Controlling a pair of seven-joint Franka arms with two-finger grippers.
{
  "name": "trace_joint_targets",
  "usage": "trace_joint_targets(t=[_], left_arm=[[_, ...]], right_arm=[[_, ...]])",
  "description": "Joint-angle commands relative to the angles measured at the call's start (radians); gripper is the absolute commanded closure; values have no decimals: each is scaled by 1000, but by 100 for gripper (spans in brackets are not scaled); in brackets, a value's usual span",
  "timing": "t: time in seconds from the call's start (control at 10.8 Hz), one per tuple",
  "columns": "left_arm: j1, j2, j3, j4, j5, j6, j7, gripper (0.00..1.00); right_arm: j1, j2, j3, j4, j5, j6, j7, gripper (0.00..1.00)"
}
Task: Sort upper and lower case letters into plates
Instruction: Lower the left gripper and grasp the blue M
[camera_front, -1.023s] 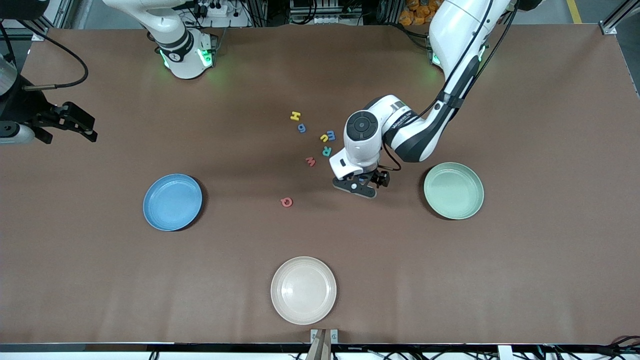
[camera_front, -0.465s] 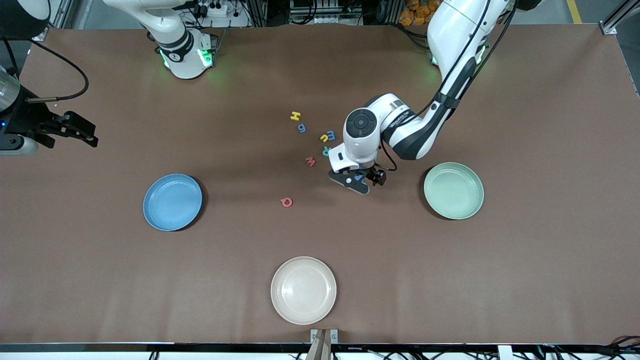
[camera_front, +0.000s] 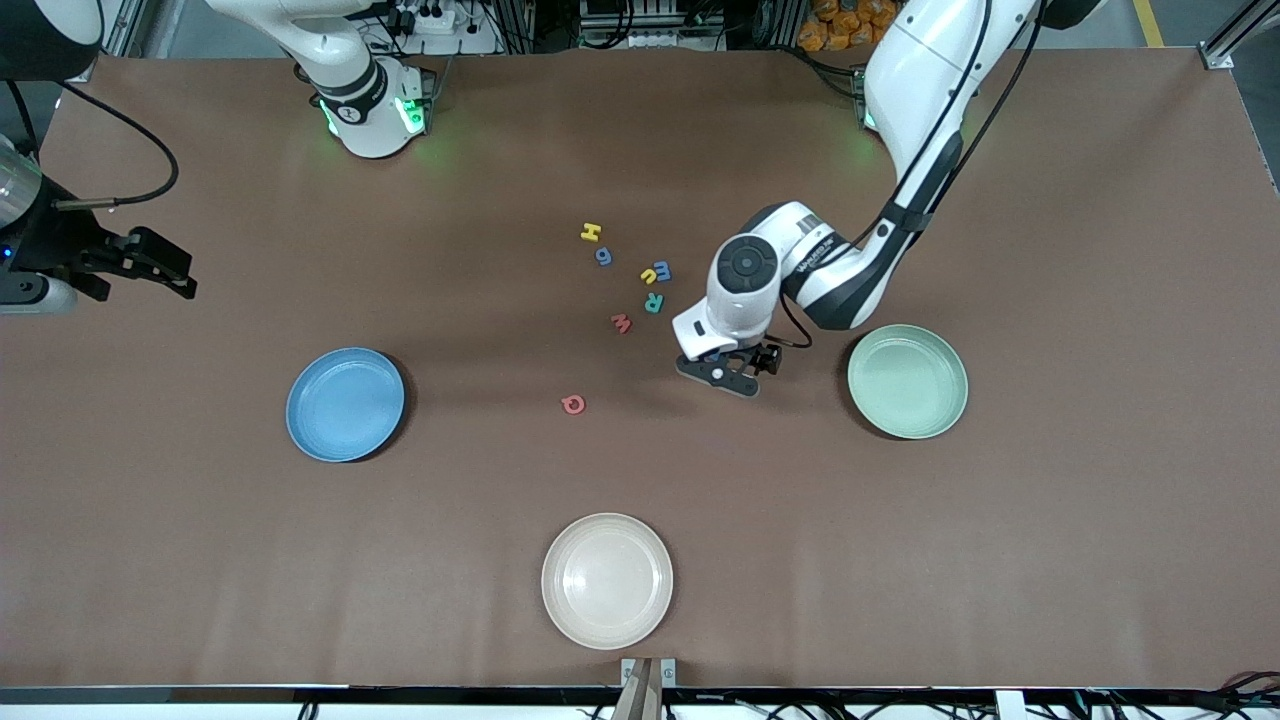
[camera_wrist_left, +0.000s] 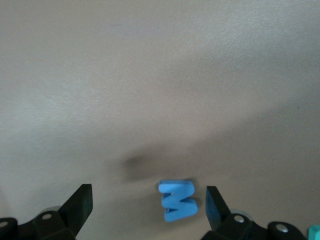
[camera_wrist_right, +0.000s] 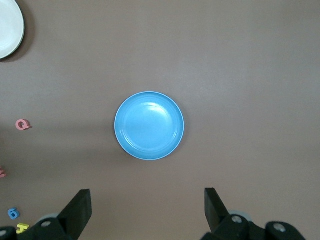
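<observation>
My left gripper (camera_front: 722, 377) is low over the table between the letters and the mint green plate (camera_front: 907, 381), fingers open. In the left wrist view a small blue letter (camera_wrist_left: 177, 200) lies on the table between the open fingers of the left gripper (camera_wrist_left: 148, 205), close to one finger and apart from both. More letters lie scattered: yellow H (camera_front: 591, 232), a blue one (camera_front: 603, 256), a yellow and blue pair (camera_front: 655, 272), teal R (camera_front: 653, 301), red W (camera_front: 621, 323), red Q (camera_front: 573, 404). My right gripper (camera_front: 188, 277) waits open, high over the blue plate (camera_wrist_right: 149, 125).
A cream plate (camera_front: 607, 580) sits near the table's front edge, nearer to the camera than the letters. The blue plate (camera_front: 345, 404) lies toward the right arm's end. The left arm's forearm (camera_front: 840, 280) hangs over the table next to the mint plate.
The left gripper has shifted a little toward the mint green plate and stays low over the blue letter. The right arm has barely moved.
</observation>
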Motion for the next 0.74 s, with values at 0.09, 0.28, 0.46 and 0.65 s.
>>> trace_joint_targets(t=[0.09, 0.28, 0.46, 0.65], left_arm=[[-13, 13, -9, -18, -22, 40, -97, 0], [-14, 13, -9, -26, -8, 46, -96, 0], [-14, 28, -9, -46, -8, 97, -93, 0], [-11, 30, -9, -46, -8, 100, -96, 19]], right_arm=[[-16, 11, 7, 3, 17, 1, -14, 0], [-19, 11, 7, 3, 17, -5, -14, 0], [-21, 11, 5, 3, 17, -7, -22, 0], [-21, 11, 5, 3, 17, -7, -22, 0]])
